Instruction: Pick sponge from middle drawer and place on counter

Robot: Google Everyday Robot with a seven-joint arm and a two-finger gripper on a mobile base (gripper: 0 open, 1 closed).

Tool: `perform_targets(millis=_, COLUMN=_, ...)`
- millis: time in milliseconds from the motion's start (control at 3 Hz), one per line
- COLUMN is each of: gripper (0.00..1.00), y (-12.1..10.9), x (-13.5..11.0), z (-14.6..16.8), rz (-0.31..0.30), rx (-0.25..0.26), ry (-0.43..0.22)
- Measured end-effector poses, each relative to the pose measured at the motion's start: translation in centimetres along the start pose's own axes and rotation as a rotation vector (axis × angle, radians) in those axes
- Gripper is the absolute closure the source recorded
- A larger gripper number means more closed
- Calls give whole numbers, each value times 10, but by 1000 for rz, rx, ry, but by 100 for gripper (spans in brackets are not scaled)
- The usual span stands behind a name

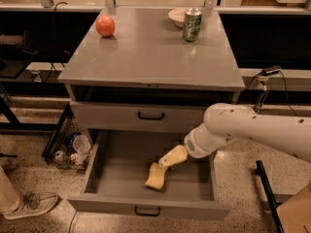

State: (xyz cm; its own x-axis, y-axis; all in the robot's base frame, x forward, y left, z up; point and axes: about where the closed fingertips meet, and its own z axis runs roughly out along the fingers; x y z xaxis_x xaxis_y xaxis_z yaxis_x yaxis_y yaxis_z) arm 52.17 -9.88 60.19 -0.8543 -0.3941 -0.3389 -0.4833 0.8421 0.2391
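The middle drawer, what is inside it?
The middle drawer holds a pale yellow sponge, with the tool at its upper end. The arm covers part of the drawer floor.

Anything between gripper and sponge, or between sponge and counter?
Nothing visible. The gripper sits in the open middle drawer, right at the sponge. On the way up, the shut upper drawer and the counter edge lie behind it; apple, can and bowl stand at the back.

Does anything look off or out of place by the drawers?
Nothing is spilled or damaged. The sponge lies askew in the open middle drawer, its upper end at the gripper, which reaches in from the right. Small clutter sits on the floor left of the drawer.
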Motion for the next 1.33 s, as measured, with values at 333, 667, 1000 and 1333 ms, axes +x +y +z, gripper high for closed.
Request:
perform_targets(millis=333, gripper=0, y=0, x=0, z=0, rz=0, rx=0, ry=0)
perform_targets(millis=667, gripper=0, y=2, x=-2, z=15, rz=51, rx=-4, ry=7)
perform_targets(millis=1000, gripper=0, y=-5, x=-2, z=59, rz=112, rx=45, ry=46)
perform_targets(millis=1333, gripper=0, y=-6, x=-6, z=111, rz=169, rx=107, ry=74)
